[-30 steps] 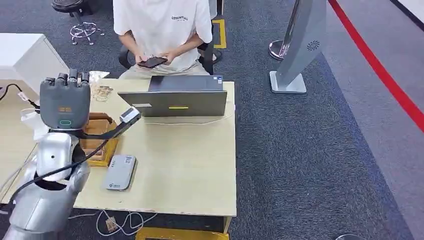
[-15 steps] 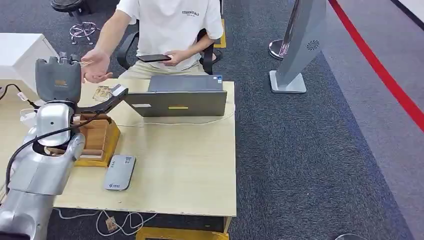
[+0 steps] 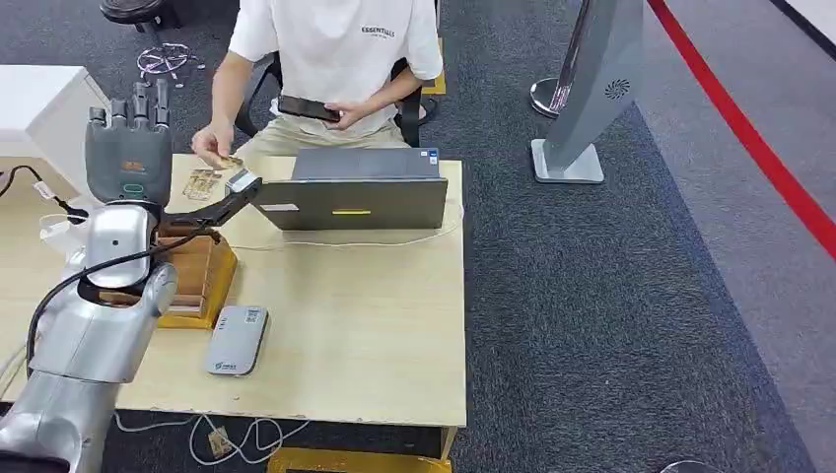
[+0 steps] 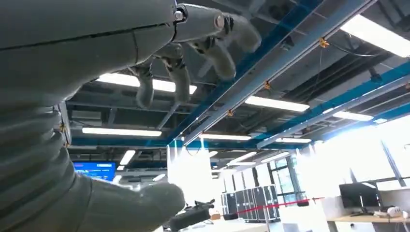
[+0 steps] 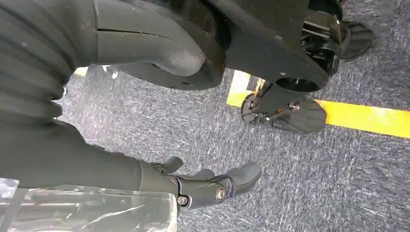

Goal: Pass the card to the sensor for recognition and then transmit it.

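Grey left hand (image 3: pixel 128 148) is raised, fingers spread, holding nothing; the card (image 3: pixel 231 161) sits pinched in the person's hand (image 3: pixel 212 148) at eleven o'clock. Risk: lowering the arm could knock the wooden box (image 3: pixel 192 271) or sensor (image 3: pixel 237 340) across the desk (image 3: pixel 375 315). Right hand (image 5: pixel 212 186) hangs with nothing in it.

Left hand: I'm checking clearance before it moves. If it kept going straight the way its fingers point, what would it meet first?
Probably nothing. The left hand points upward, fingers spread; the left wrist view shows ceiling lights far beyond, though depth is unclear.
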